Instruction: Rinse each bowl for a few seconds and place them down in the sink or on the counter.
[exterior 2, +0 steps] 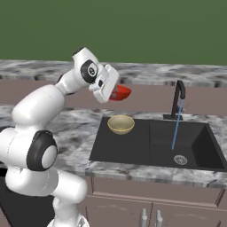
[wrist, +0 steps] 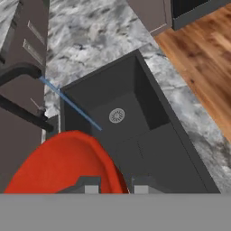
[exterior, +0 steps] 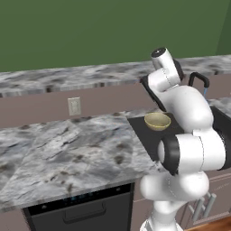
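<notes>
My gripper [exterior 2: 114, 94] is shut on the rim of the glossy red bowl [exterior 2: 122, 92], holding it in the air above the left part of the black sink [exterior 2: 150, 146]. In the hand view the red bowl [wrist: 63, 167] fills the lower left, its rim between my gripper [wrist: 116, 186] fingertips. The tan bowl [exterior 2: 121, 124] sits upright at the sink's left end, also seen as the tan bowl [exterior: 157, 121]. A thin blue water stream [exterior 2: 177, 126] runs from the black faucet [exterior 2: 178, 95] toward the drain [exterior 2: 180, 159], to the right of the red bowl.
The marbled counter [exterior: 67, 149] spreads wide to the left of the sink, with a wall outlet [exterior: 74, 106] on the backsplash and a dishwasher [exterior: 81, 212] below. A wooden floor [wrist: 203, 45] lies beyond the counter's front edge.
</notes>
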Controlling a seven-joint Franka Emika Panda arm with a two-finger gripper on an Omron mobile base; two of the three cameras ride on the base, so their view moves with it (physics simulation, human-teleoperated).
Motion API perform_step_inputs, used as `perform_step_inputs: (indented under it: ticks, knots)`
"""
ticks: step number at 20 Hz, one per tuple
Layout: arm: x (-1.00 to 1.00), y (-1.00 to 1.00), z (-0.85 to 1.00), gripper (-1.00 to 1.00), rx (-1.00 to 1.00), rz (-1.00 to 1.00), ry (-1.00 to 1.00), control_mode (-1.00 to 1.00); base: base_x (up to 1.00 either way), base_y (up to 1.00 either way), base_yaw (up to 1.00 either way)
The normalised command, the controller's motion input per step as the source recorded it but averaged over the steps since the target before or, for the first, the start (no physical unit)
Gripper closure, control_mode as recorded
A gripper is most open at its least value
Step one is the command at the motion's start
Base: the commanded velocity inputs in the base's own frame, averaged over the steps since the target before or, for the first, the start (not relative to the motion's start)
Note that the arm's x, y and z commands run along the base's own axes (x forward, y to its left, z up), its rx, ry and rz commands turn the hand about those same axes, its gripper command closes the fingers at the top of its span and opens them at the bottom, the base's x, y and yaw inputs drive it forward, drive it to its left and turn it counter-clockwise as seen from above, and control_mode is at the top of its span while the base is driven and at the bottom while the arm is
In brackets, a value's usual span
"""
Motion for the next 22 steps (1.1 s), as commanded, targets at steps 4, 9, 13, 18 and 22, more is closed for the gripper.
perform_step_inputs:
  ticks: [4,9,13,18,22]
  knots:
    - [-0.31,-0.24,-0.02,1.00,-0.08,-0.13,0.00,-1.00,0.00,0.00,0.00]
    - [-0.17,-0.20,-0.10,1.00,-0.10,-0.10,0.00,-1.00,0.00,0.00,0.00]
    - [-0.14,-0.27,-0.14,1.00,-0.09,-0.09,0.00,-1.00,0.00,0.00,0.00]
    - [-0.08,-0.30,-0.12,1.00,-0.04,-0.08,0.00,-1.00,0.00,0.00,0.00]
    - [-0.01,-0.30,-0.17,1.00,-0.01,-0.07,0.00,-1.00,0.00,0.00,0.00]
